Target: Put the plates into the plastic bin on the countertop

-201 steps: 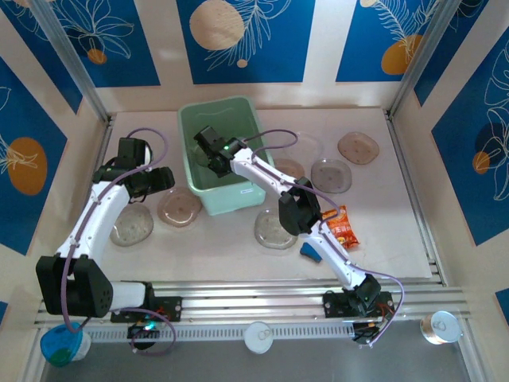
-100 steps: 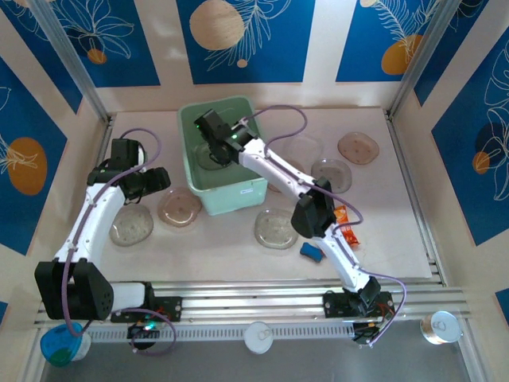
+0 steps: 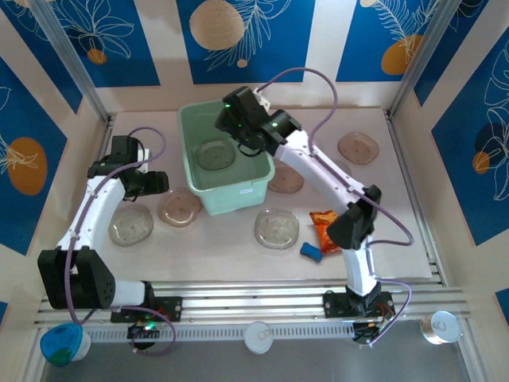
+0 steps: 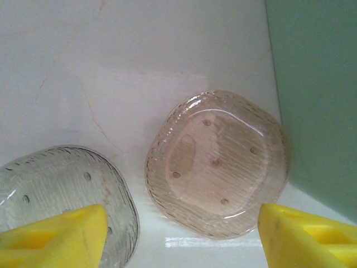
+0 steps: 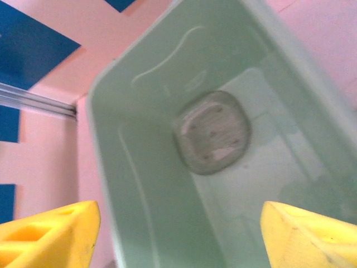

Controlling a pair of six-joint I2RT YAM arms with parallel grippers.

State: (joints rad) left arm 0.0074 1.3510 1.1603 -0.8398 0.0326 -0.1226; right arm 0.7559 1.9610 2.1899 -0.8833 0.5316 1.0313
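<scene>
Countertop bin holds one plate below the spread right hand.

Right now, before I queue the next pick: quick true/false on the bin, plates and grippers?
1. One plate lies inside the plastic bin. True.
2. The right gripper is shut on a plate. False: it is open and empty, above the bin.
3. The left gripper is open over a brownish plate beside the bin. True.
4. The snack packet sits in the bin. False: it lies on the countertop, right of the bin.
</scene>
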